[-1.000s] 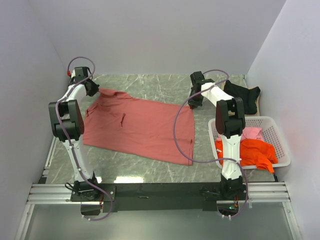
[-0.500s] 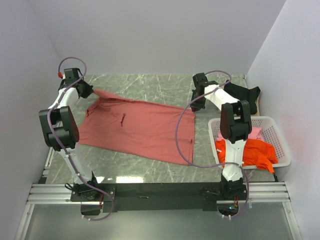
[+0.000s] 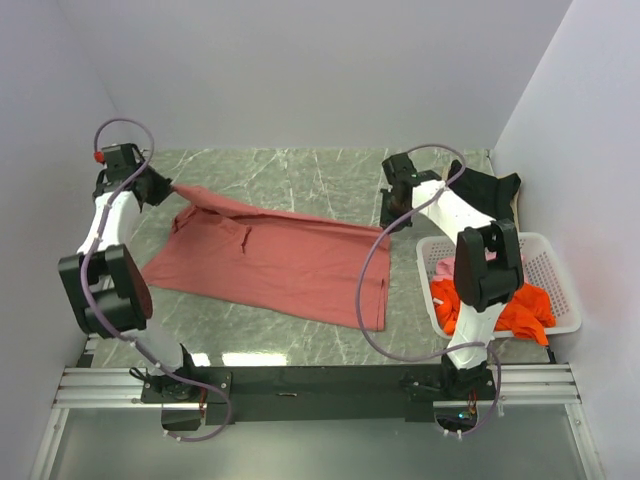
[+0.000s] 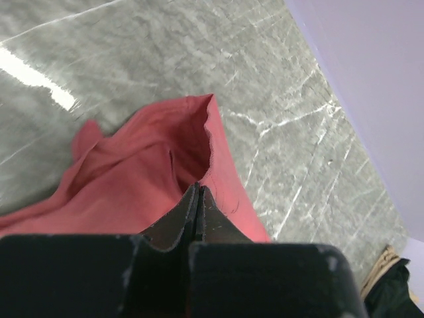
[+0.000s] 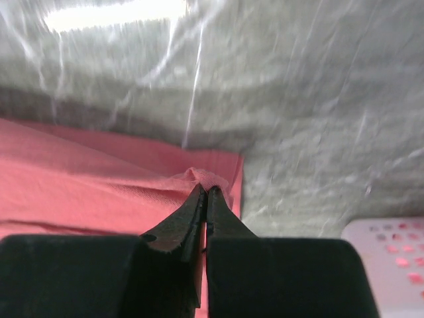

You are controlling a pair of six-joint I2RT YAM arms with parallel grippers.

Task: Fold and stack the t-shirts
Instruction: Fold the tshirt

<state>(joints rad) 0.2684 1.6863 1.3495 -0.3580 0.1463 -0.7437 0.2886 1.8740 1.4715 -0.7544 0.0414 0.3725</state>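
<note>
Across the glossy grey marbled worktop [image 3: 300, 170], the soft brick-red t-shirt [image 3: 280, 262] lies spread and rumpled, one far corner clamped by the left pincer [image 3: 163, 187] and the other by the right pincer [image 3: 391, 217], with a crumpled orange t-shirt [image 3: 525, 306] in the white lattice basket [image 3: 552, 266].

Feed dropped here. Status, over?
Left gripper, right gripper: jaws shut on red shirt, far corners. Shirt stretched between them. Basket at right, not blocking.

Grey veined table [image 3: 300, 170], brick-red t-shirt [image 3: 280, 262], black t-shirt [image 3: 494, 191], orange t-shirt [image 3: 528, 307], white lattice basket [image 3: 530, 238].
</note>
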